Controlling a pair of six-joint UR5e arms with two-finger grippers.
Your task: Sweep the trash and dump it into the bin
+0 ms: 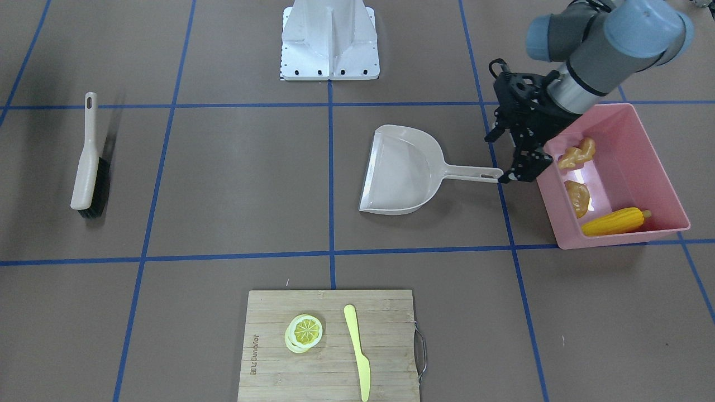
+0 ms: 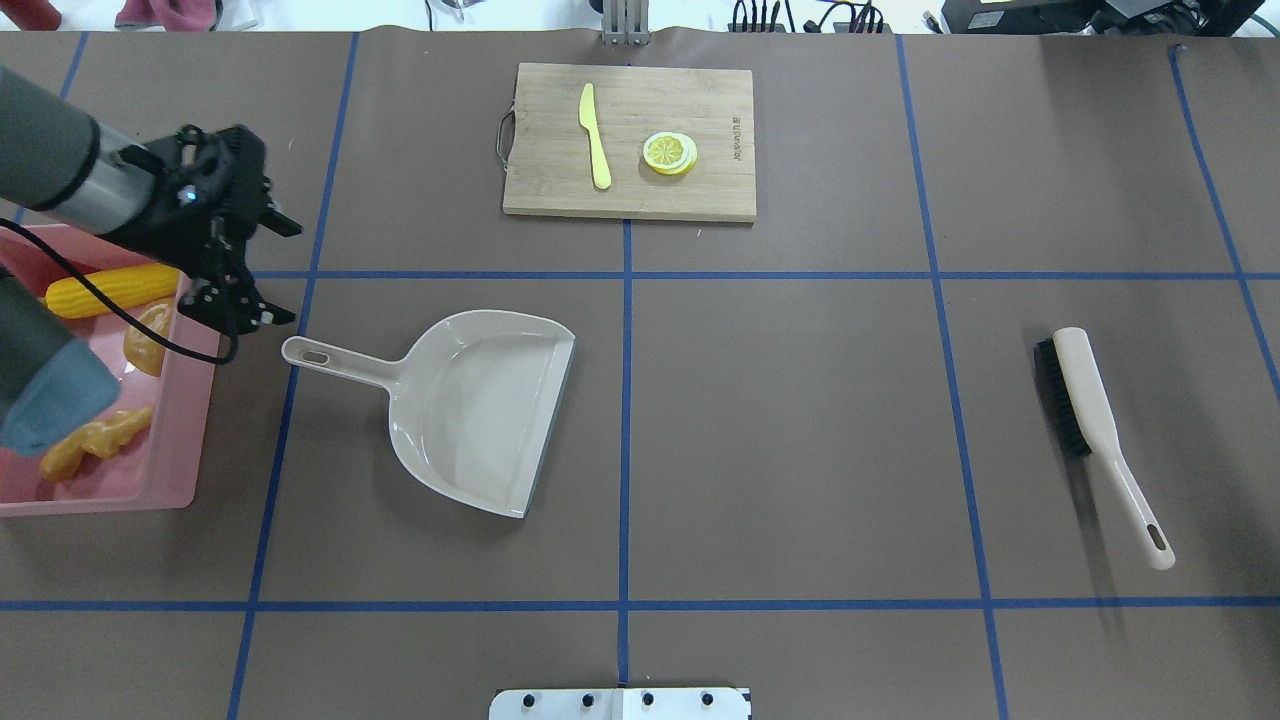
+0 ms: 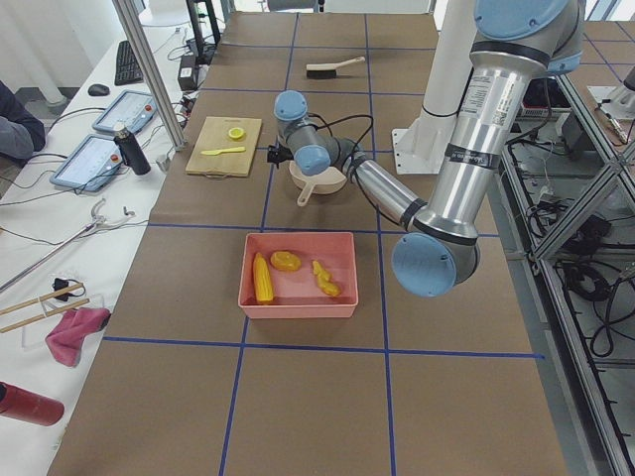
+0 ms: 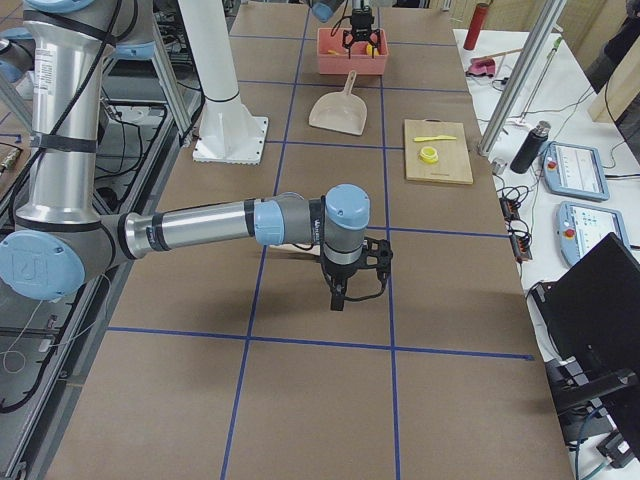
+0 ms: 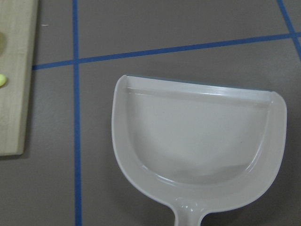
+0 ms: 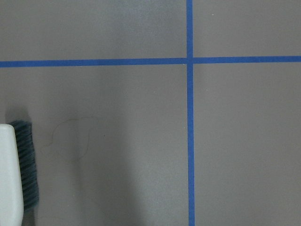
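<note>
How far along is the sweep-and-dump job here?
Done: the yellow corn cob, brown lumpy potato and tan knobbly ginger root all lie in the large pink plastic tub. The beige plastic dustpan sits empty on the table; the beige-handled brush lies flat, unheld. In hand: nothing; the left gripper is open by the dustpan's handle end. Left: seemingly nothing, all three pieces are binned.

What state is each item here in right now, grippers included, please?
pink bin: upright, holding three toy foods.
corn cob: lying inside it.
potato: inside it.
ginger root: inside it.
dustpan: empty, flat on the table, ungripped.
brush: lying on the table, ungripped.
lemon slice: on the cutting board.
yellow knife: flat on the same board.
left gripper: open, empty, beside the dustpan handle.
right gripper: over the table; open.
</note>
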